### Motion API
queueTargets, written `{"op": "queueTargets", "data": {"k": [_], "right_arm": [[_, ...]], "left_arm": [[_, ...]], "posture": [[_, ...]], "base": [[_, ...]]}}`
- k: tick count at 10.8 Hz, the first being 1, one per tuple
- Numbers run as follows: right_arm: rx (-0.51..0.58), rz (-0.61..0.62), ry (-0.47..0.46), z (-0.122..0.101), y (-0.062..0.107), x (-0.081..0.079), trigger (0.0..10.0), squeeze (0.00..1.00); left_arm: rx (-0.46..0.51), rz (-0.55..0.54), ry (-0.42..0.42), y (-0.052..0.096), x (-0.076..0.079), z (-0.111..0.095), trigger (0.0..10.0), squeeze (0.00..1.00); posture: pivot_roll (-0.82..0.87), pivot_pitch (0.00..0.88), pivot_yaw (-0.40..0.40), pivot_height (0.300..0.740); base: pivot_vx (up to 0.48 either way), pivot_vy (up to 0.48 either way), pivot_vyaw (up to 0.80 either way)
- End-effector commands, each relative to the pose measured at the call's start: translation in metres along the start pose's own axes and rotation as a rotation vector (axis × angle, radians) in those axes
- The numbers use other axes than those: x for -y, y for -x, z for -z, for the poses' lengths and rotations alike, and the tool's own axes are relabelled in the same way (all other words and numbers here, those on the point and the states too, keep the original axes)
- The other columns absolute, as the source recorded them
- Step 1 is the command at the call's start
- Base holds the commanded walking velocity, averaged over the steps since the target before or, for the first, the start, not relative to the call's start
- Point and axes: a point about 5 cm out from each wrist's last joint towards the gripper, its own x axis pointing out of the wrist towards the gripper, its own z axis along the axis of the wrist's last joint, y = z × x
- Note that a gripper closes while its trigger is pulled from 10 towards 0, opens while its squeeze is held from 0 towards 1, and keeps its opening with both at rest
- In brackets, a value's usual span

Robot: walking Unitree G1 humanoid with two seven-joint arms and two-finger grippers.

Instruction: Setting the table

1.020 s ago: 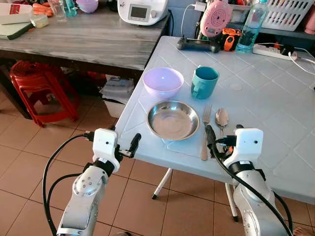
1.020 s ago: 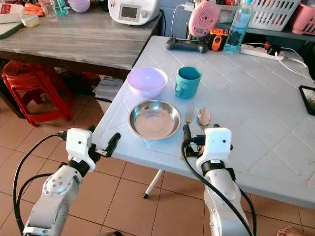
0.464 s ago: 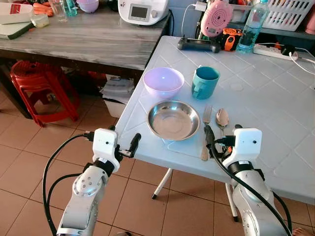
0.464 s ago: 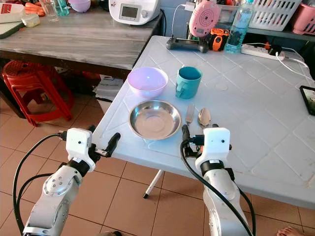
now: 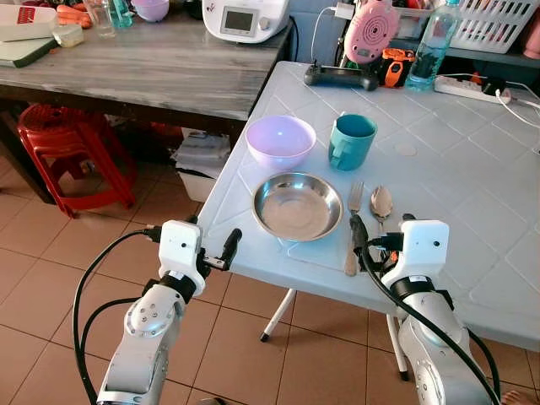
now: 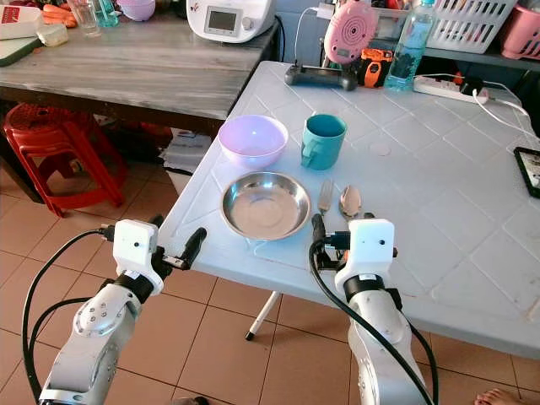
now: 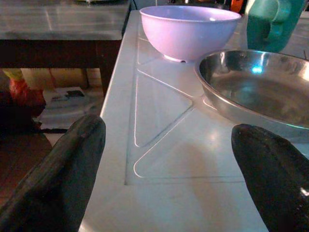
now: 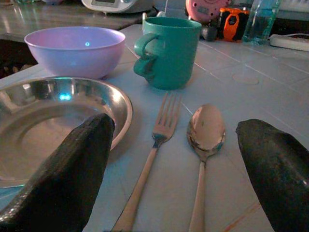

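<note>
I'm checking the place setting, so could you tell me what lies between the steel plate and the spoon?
The fork lies between the steel plate and the spoon, apart from both; the right wrist view shows it best.

A home kitchen or dining corner. A tiled floor [image 5: 51,245], a wooden counter [image 5: 160,67] with an appliance [image 5: 245,18], and red stools [image 5: 72,156] show it.

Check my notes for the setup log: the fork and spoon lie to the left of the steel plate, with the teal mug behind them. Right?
Not quite: the fork and spoon lie to the right of the steel plate, as the right eye view shows. The teal mug does stand behind them.
</note>
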Motion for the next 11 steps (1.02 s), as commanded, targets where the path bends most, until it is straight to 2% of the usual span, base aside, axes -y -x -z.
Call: {"op": "queueTargets", "data": {"k": [1,8,9,10,11], "right_arm": [[0.002,-0.002,0.003,-0.0007,0.0,0.0009,10.0,0.0],[0.002,-0.002,0.003,-0.0007,0.0,0.0009,10.0,0.0],[0.004,-0.003,0.0,-0.0008,0.0,0.0006,10.0,0.0],[0.059,-0.011,0.061,-0.0059,-0.0076,-0.0001,10.0,0.0],[0.072,-0.041,0.05,-0.0073,-0.0072,-0.0026,10.0,0.0]], "left_arm": [[-0.002,-0.007,-0.007,-0.0004,-0.0006,0.0005,10.0,0.0],[-0.002,-0.007,-0.007,-0.0004,-0.0006,0.0005,10.0,0.0],[0.0,-0.007,-0.007,-0.0005,-0.0006,0.0007,10.0,0.0],[0.042,-0.012,0.055,-0.0066,0.0046,-0.0044,10.0,0.0],[0.043,-0.014,0.049,-0.0067,0.0042,-0.0049,10.0,0.0]], "posture": [[0.08,0.122,-0.013,0.74],[0.08,0.122,-0.013,0.74],[0.0,0.0,0.0,0.74],[0.07,0.117,-0.026,0.74],[0.07,0.117,-0.026,0.74]], "base": [[0.0,0.0,0.0],[0.0,0.0,0.0],[0.0,0.0,0.0],[0.0,0.0,0.0],[0.0,0.0,0.0]]}}
